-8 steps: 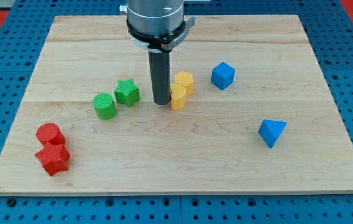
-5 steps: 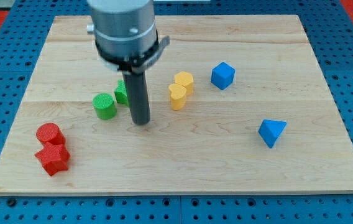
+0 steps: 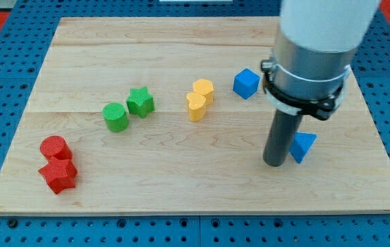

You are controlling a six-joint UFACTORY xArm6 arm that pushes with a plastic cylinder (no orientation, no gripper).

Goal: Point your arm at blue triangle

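My tip (image 3: 275, 163) is resting on the wooden board (image 3: 181, 171) toward the view's lower right, just beside the blue triangle (image 3: 303, 145), whose left part the rod is hiding, so whether the 2 are touching I cannot tell. There is no gripper, only the rod, and it is holding nothing. The blue cube (image 3: 246, 83) is sitting toward the view's top from the triangle. 2 yellow blocks (image 3: 200, 99) are touching near the middle. A green star (image 3: 140, 101) and a green cylinder (image 3: 115, 116) are sitting left of them. A red cylinder (image 3: 53, 147) and a red star (image 3: 59, 175) are lying together at lower left.
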